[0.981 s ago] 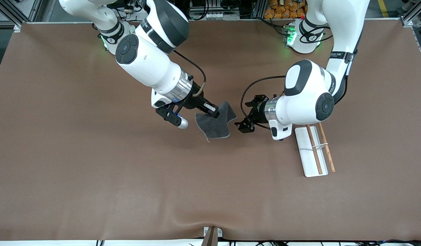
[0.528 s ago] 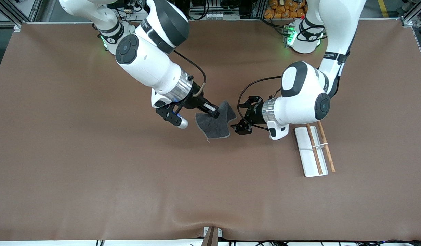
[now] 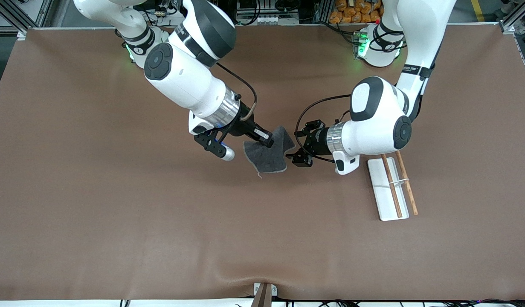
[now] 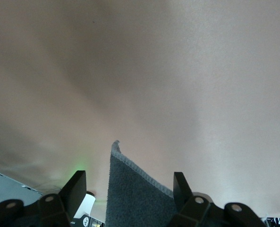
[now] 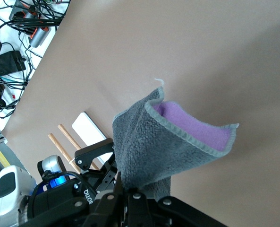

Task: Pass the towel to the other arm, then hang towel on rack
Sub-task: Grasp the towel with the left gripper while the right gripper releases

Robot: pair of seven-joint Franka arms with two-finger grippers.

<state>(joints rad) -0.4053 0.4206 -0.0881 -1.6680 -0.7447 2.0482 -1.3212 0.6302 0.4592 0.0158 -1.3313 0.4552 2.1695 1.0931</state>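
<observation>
My right gripper [image 3: 266,140] is shut on the dark grey towel [image 3: 265,158] and holds it up over the middle of the table. The towel hangs folded, with its purple patch [image 5: 191,125] showing in the right wrist view. My left gripper [image 3: 294,146] is open beside the towel, toward the left arm's end. A corner of the towel [image 4: 135,194] lies between its spread fingers [image 4: 76,189] without touching them. The rack [image 3: 388,189], a white base with two brown rods, lies flat on the table toward the left arm's end, partly under my left arm.
A brown mat [image 3: 117,213] covers the table. A small bracket [image 3: 264,292] sits at the table edge nearest the camera. Cables and equipment [image 5: 17,28] lie off the table by the arm bases.
My left gripper has moved toward the towel, so the towel's corner now lies between its open fingers. My right gripper and the towel have stayed still.
</observation>
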